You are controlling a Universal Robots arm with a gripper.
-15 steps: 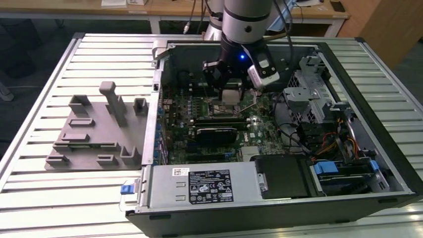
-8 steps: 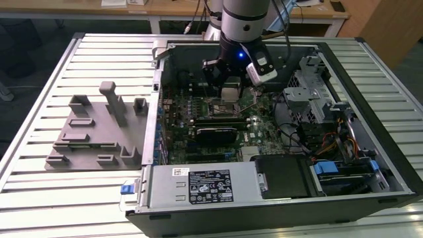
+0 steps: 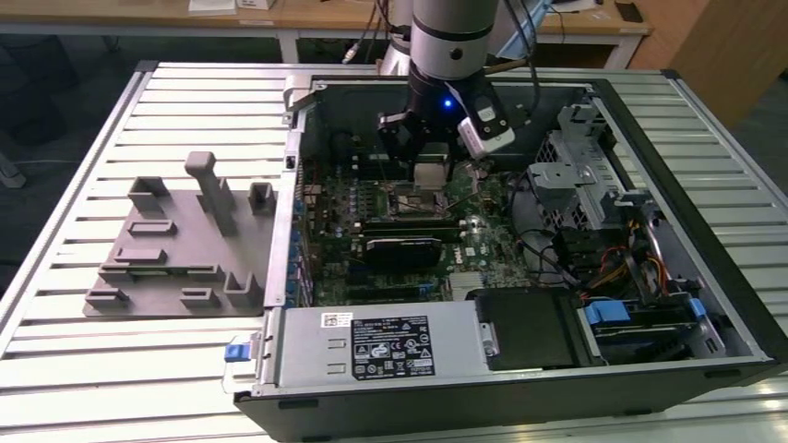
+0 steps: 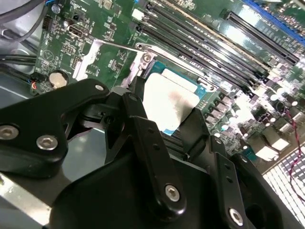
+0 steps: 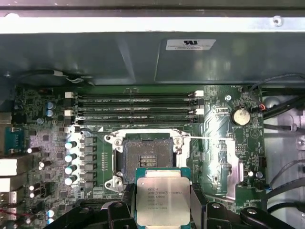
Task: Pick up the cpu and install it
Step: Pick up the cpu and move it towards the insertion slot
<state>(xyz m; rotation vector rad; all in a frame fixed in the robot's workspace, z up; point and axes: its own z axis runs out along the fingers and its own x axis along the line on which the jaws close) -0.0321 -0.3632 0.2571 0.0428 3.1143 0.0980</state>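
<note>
A slatted metal table (image 3: 74,231) is shown carrying an open computer case (image 3: 708,305), with a wooden desk (image 3: 320,14) visible along the upper edge of the exterior view. A grey plastic tray (image 3: 173,268) with upright blocks is laid on the table at the exterior view's left, just beside the case. The robot arm (image 3: 449,37) is lowered from the upper centre of the exterior view into the case, above the green motherboard (image 3: 486,245). A power supply (image 3: 382,346) is mounted along the lower edge of the case in that view.

The fingers (image 5: 196,200) are closed on the cpu (image 5: 163,200), which is gripped by two opposite edges with its silver top facing the first wrist view. In the second wrist view the cpu (image 4: 169,102) is seen between the black fingers (image 4: 143,129), over the board. The cpu is held just beside the socket (image 5: 145,155) and is not seated in it; the socket is seen uncovered, its contact field exposed within the metal frame. Four memory slots (image 5: 136,107) are seen beyond the socket, and a coin battery (image 5: 241,116) is seated on the board nearby.
</note>
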